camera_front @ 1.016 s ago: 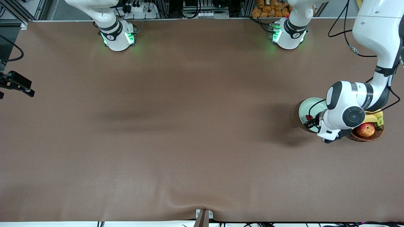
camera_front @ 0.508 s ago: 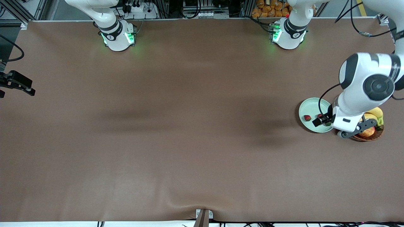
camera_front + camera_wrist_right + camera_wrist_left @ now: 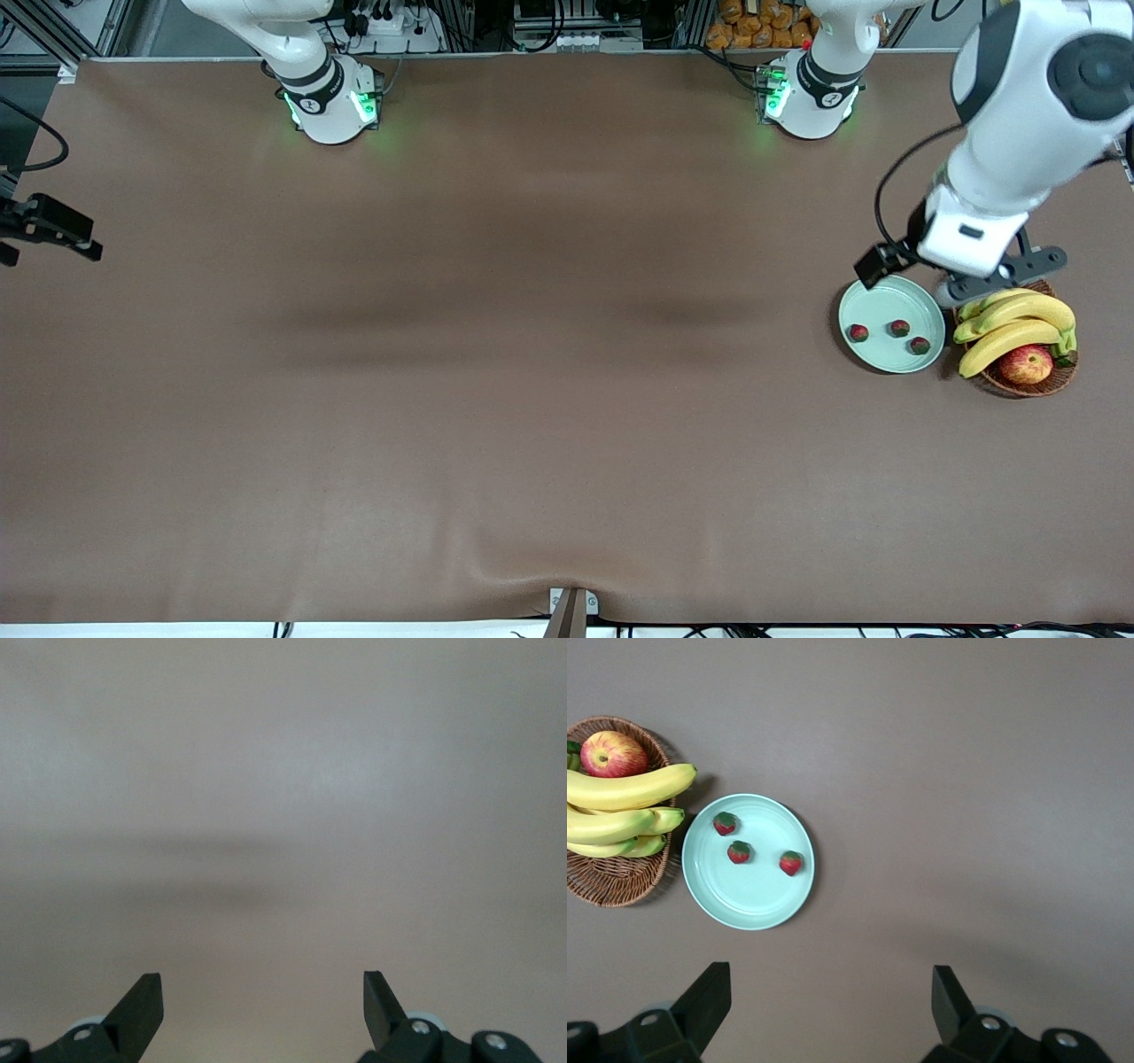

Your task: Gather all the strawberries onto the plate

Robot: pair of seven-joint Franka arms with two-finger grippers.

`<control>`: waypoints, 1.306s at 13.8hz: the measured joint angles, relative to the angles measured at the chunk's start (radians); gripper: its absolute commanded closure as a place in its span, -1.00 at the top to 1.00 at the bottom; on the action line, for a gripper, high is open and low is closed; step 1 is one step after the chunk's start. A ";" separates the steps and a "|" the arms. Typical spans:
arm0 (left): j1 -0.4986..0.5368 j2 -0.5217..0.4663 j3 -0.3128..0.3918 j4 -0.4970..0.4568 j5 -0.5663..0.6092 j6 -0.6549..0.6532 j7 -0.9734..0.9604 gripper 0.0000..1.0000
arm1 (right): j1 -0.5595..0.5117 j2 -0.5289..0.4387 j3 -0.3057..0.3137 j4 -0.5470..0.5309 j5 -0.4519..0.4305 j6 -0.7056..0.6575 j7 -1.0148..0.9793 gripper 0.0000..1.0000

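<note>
Three strawberries (image 3: 858,332) (image 3: 899,328) (image 3: 920,345) lie apart from each other in the pale mint-green plate (image 3: 877,306), near the left arm's end of the table. The left wrist view looks down on the same plate (image 3: 749,895) and its strawberries (image 3: 725,823) (image 3: 739,851) (image 3: 791,863). My left gripper (image 3: 997,273) (image 3: 831,1001) hangs high over the table just beside the plate, open and empty. In the right wrist view my right gripper (image 3: 263,1005) is open over bare brown table, holding nothing; that arm waits.
A brown wicker basket (image 3: 1054,377) with bananas (image 3: 1014,319) and a red-yellow apple (image 3: 1026,363) stands right beside the plate. A black device (image 3: 53,230) juts in at the right arm's end of the table.
The left gripper opened over the plate and rose up and away from it. All three strawberries now lie uncovered in the plate. The right arm stayed put.
</note>
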 measured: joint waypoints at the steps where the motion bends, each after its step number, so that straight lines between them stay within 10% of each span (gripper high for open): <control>1: -0.043 -0.009 0.032 0.007 -0.002 -0.018 0.027 1.00 | 0.000 0.000 0.000 0.000 0.000 -0.019 0.000 1.00; 7: -0.171 -0.011 0.263 0.186 -0.061 -0.255 0.363 1.00 | 0.000 0.000 0.002 0.003 0.000 -0.021 -0.002 1.00; 18: -0.181 -0.011 0.271 0.277 -0.061 -0.360 0.435 1.00 | -0.004 0.000 0.000 0.003 0.000 -0.021 -0.002 1.00</control>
